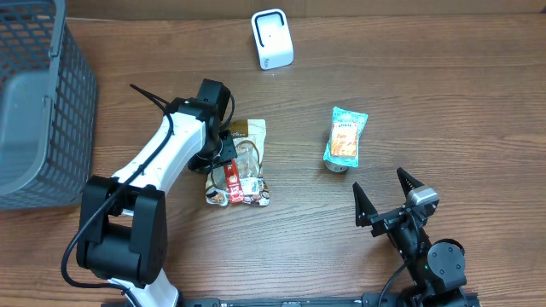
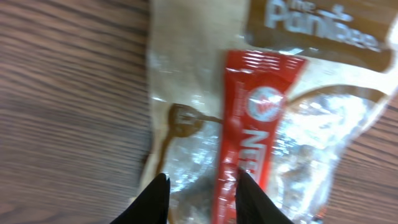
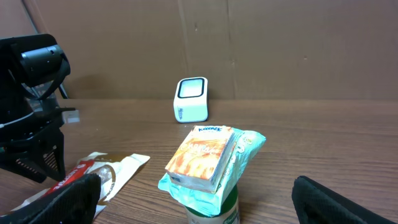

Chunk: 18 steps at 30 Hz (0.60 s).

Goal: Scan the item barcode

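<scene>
Grey wire basket (image 1: pixel 72 85) far left, white scanner (image 1: pixel 272 38) beyond snack bag (image 1: pixel 247 170).

An open lane runs between pouch (image 1: pixel 241 166) and packet (image 1: pixel 345 138) toward the scanner (image 1: pixel 272 39) at twelve o'clock; the basket (image 1: pixel 43 102) walls nine.

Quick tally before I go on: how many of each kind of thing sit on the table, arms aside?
Barcode scanner: 1
Wire basket: 1
Clear snack bag: 1
Red stick packet on the snack bag: 1
Teal packet: 1
Can under the teal packet: 1
Small orange box on the teal packet: 1
Total: 7
</scene>
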Each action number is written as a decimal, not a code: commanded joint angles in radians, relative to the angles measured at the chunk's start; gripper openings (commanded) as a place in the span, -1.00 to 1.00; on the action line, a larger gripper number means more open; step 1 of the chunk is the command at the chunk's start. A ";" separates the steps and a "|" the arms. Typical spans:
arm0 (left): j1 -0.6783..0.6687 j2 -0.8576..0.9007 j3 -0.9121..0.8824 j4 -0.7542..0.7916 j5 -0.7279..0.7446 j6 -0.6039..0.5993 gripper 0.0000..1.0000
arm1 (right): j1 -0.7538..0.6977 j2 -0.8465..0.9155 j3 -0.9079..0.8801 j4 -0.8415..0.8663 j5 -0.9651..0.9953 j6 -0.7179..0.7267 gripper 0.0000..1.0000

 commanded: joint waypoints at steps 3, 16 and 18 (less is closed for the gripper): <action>-0.008 0.010 -0.027 0.040 0.074 0.014 -0.51 | -0.005 -0.007 -0.010 0.002 0.005 0.003 1.00; -0.008 0.010 -0.092 0.126 0.117 0.015 -0.82 | -0.005 -0.007 -0.010 0.002 0.005 0.003 1.00; -0.008 0.009 -0.091 0.129 0.117 0.020 -0.90 | -0.005 -0.007 -0.010 0.002 0.005 0.003 1.00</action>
